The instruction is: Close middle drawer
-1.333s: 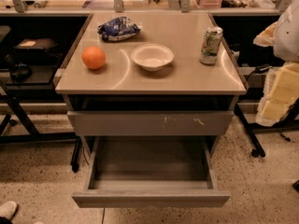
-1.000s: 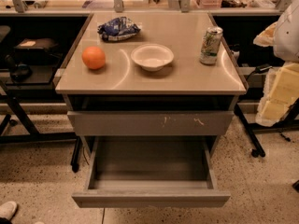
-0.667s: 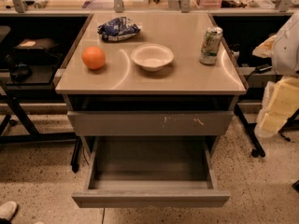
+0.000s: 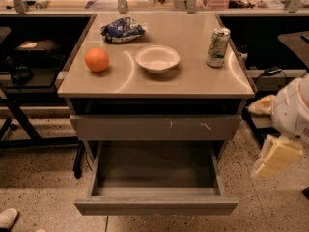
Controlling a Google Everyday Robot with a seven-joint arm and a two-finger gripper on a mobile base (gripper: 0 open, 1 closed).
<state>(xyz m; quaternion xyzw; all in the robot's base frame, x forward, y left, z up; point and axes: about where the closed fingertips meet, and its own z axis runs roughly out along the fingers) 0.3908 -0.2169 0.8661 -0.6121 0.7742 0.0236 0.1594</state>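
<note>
A grey desk with a smooth tan top [image 4: 193, 79] stands in the middle. The wide, shallow grey middle drawer with a plain flat front [image 4: 155, 206] is pulled far out from the front edge of the desk. It sits low down and you can see right into its grey box inside, which looks bare. Just above it is another grey drawer front with white scratch marks [image 4: 120, 127]. That one sits further back, close under the front edge of the desk top, with a dark gap over it.

The robot's pale cream hand [image 4: 276, 157] hangs past the right edge of the desk, down beside the right side of the open drawer. It is apart from the drawer and does not touch it. The hand is spread well open. A round white part of the robot's arm [image 4: 292, 111] is just above it.

On the desk top, a round orange fruit [image 4: 97, 60] sits near the left edge. A crumpled blue snack bag [image 4: 122, 30] lies near the back left corner. A small round white bowl [image 4: 157, 59] sits in the middle. A tall green and white drink can [image 4: 218, 47] stands upright near the right edge.

A white shoe [image 4: 7, 217] shows on the speckled floor, out past the front left corner of the desk.
</note>
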